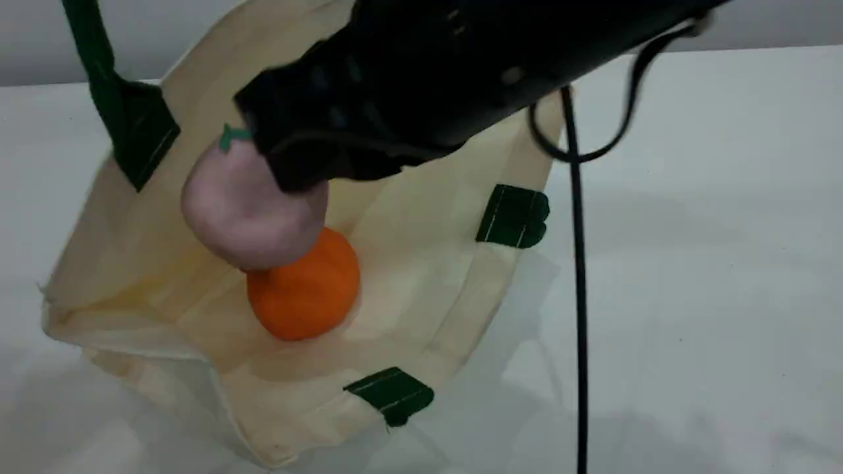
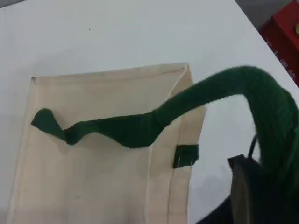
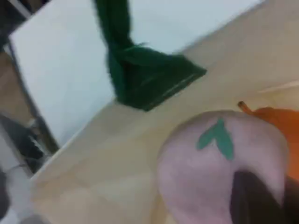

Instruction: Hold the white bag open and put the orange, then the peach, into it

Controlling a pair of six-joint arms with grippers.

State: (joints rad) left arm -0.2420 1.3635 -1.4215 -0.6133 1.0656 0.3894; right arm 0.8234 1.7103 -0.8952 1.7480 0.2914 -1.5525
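The white bag [image 1: 421, 263] stands open on the table, its mouth toward the camera. Inside it, on the bottom, lies the orange [image 1: 306, 289]. Just above and touching it hangs the pale pink peach [image 1: 244, 210], with my right gripper [image 1: 296, 174] shut on it. In the right wrist view a dark fingertip [image 3: 252, 198] presses the peach [image 3: 210, 177], and the orange [image 3: 280, 121] peeks out behind. The green handle [image 2: 140, 128] rises from the bag [image 2: 93, 177] into my left gripper [image 2: 252, 186], which is shut on it. The same handle [image 1: 85, 39] runs out of the scene view's top left.
A black cable [image 1: 579, 296] hangs from the right arm down past the bag's right side. A red object [image 2: 285, 28] sits beyond the table's edge. The white table [image 1: 691, 263] stretches to the right of the bag.
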